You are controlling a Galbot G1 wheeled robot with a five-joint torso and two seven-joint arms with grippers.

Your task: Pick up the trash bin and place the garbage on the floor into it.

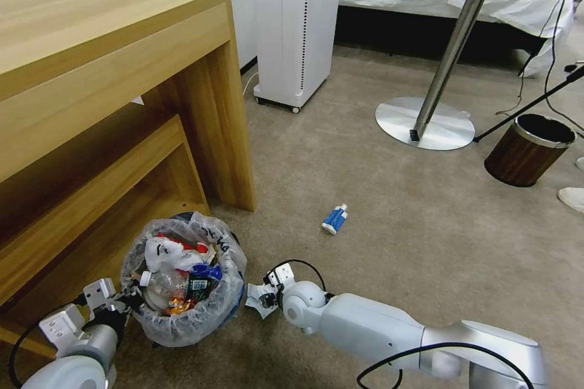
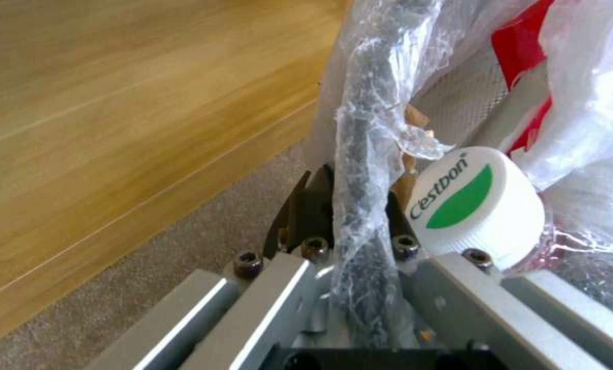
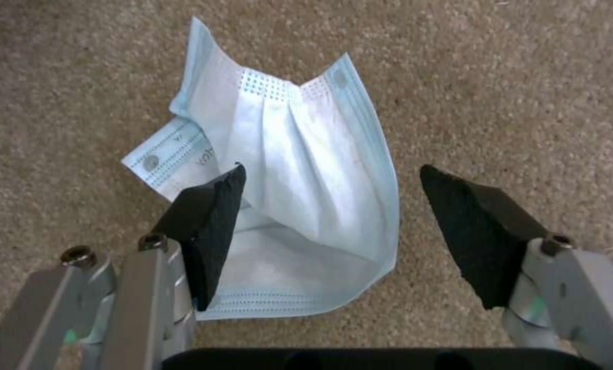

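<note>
From my head camera, the small round blue trash bin lined with a crinkly whitish plastic bag [image 1: 182, 282] sat on the tan short-pile carpet floor [image 1: 377, 194] at the near left, close against the light wooden desk [image 1: 115, 73], already stuffed with red wrappers, white paper and a bottle. My left gripper [image 1: 125, 302] met the bin's left rim, while my right gripper [image 1: 261, 301] reached low just to the right of the bin, over a pale flat piece of litter. A small blue-and-white packet [image 1: 334, 219] lay farther off on the carpet, and a brown wood-grain bin with a metal rim [image 1: 528, 149] stood at the far right. At my left wrist, my left gripper [image 2: 351, 208] was clamped on the bag-wrapped rim, a white bottle cap with a green mark [image 2: 474, 205] pressed beside it. At my right wrist, my right gripper [image 3: 330, 231] stood spread wide over a crumpled light-blue pleated face mask [image 3: 299, 180] lying on the carpet, one finger overlapping it.
</note>
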